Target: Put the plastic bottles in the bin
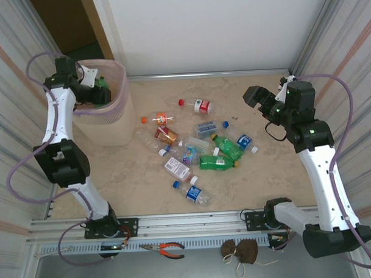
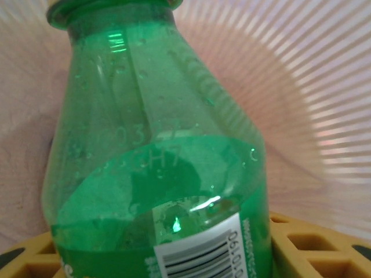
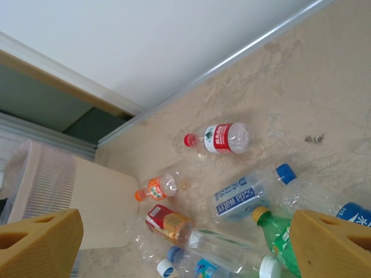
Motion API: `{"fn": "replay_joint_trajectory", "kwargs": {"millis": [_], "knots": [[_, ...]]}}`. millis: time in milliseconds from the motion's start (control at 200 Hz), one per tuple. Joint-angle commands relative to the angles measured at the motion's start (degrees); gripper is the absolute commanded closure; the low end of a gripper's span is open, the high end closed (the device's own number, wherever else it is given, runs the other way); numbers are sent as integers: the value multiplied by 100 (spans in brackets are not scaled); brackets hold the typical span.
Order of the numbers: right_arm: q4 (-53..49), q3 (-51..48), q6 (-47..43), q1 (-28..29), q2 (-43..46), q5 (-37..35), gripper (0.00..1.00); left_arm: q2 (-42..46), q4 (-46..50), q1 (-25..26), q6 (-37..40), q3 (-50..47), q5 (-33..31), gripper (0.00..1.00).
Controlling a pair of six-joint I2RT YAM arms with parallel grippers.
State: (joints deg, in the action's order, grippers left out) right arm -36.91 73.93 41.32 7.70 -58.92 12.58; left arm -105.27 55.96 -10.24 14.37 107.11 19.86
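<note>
Far left: holding the left gripper (image 1: 93, 86) above the open mouth of the tall pale pink translucent plastic bin (image 1: 119, 120). Clamping there, between partly closed yellow pads (image 2: 313, 249), a green translucent plastic bottle (image 2: 156, 162), neck pointing away from the wrist toward the ribbed bin wall.

Centre: leaving roughly a dozen small plastic bottles (image 1: 198, 152), clear, green and blue-labelled, lying loose on the beige tabletop (image 1: 266, 173), the nearest close beside the bin. Noting a red-labelled clear bottle (image 1: 199, 105) nearest the back wall.

Right: poising the right gripper (image 1: 257, 97) above the table beside the heap, spread wide, grasping nothing.

Hazards, as judged: risking a rim strike and bounce-out on release, through letting go too close to the bin's edge. Risking toppling the light bin, through brushing its wall while withdrawing. Risking scattering the round bottles, or pinching two at once, through descending wide-open onto so crowded a heap.
</note>
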Motion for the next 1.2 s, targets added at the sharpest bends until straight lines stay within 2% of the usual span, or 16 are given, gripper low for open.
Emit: {"fn": "replay_joint_trajectory", "kwargs": {"millis": [0, 286, 576, 867, 1197], "knots": [[121, -84, -152, -57, -30, 170, 9, -220, 231, 4, 272, -114, -322, 49], [217, -238, -134, -102, -107, 182, 10, -950, 231, 169, 322, -252, -576, 47], [281, -377, -137, -148, -129, 218, 10, -1440, 394, 207, 128, -342, -797, 40], [324, -389, -167, -205, -164, 324, 10, -1194, 401, 226, -249, -845, -773, 36], [315, -353, -254, -285, -173, 368, 10, -665, 384, 215, -432, -681, -714, 23]]}}
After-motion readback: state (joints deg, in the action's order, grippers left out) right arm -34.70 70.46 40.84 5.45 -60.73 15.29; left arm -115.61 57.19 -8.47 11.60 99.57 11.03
